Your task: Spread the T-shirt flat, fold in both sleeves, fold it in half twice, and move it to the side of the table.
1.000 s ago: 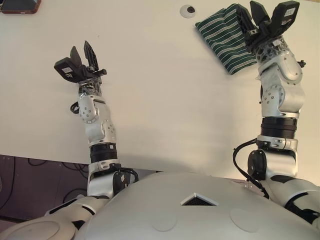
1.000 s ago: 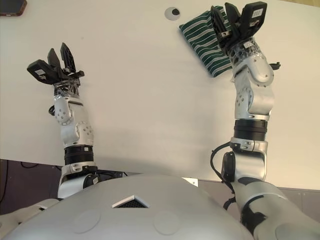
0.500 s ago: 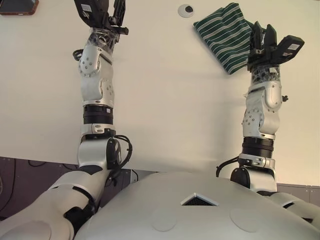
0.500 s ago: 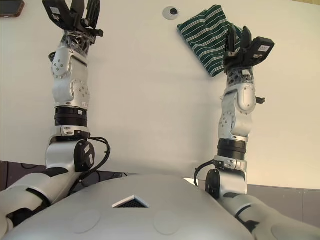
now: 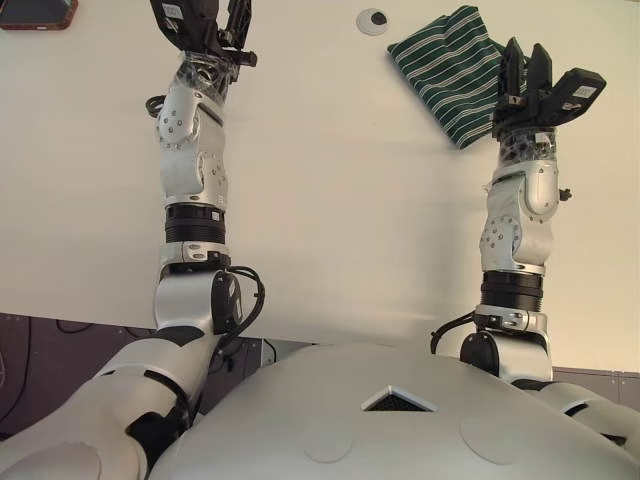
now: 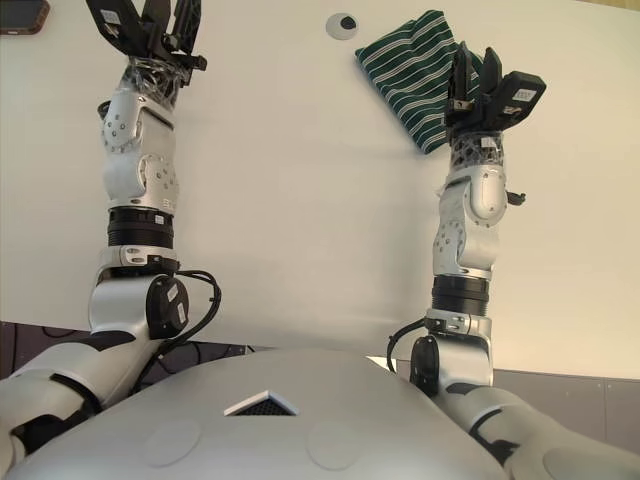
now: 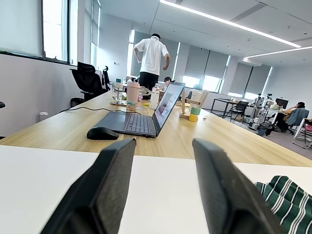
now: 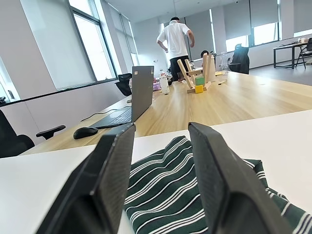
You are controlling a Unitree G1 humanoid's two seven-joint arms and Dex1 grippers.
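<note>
Lying folded, the T-shirt (image 5: 450,70) looks delivered. Right pincer (image 5: 526,60) beside it and left pincer (image 7: 163,146) well apart gape empty; withdrawal seems next.

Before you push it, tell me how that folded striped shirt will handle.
The shirt is soft cloth, so it would probably sag and unfold if lifted by one edge. Its layers look loose; a push may bunch them. Lying flat on the table, it should not roll.

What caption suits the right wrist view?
Open right gripper facing the folded striped T-shirt on the white table.
</note>
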